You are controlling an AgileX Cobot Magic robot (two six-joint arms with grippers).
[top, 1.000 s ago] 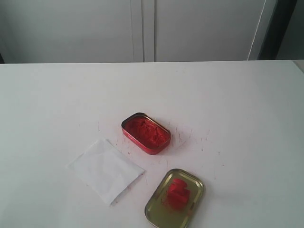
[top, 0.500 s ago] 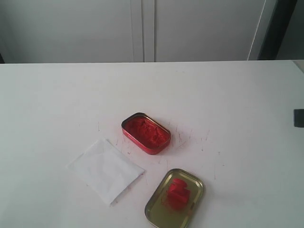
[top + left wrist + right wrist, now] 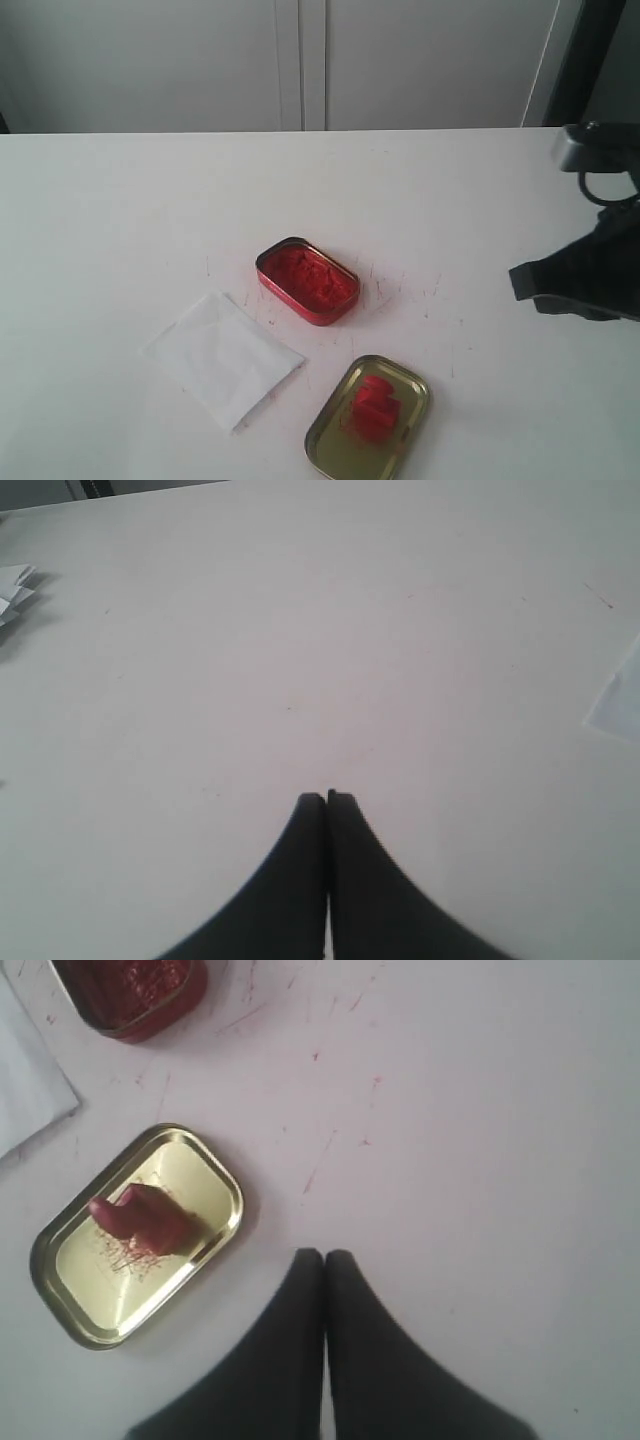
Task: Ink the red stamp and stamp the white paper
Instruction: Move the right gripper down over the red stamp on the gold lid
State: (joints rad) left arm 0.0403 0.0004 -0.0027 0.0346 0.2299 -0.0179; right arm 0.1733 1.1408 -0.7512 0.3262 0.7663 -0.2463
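The red stamp [image 3: 375,405] lies on its side in the gold-coloured tin lid [image 3: 335,450] near the table's front edge; the right wrist view shows the red stamp [image 3: 140,1222] too. The white paper [image 3: 222,357] lies flat to the left of the lid. Its corner shows in the left wrist view as white paper [image 3: 620,695]. My right gripper [image 3: 517,282] hovers at the right side of the table, shut and empty, well apart from the stamp. In its own view the right gripper [image 3: 324,1255] points past the lid. My left gripper [image 3: 326,797] is shut over bare table.
The open red tin of ink paste [image 3: 307,280] stands mid-table behind the paper and lid. Red ink scratches [image 3: 420,290] mark the white table [image 3: 120,220] around it. Crumpled white scraps [image 3: 15,590] lie at one edge of the left wrist view. Grey cabinet doors stand behind the table.
My right arm has come into the exterior view from the right edge and moved left over the table. Stamp, tins and paper have not moved.
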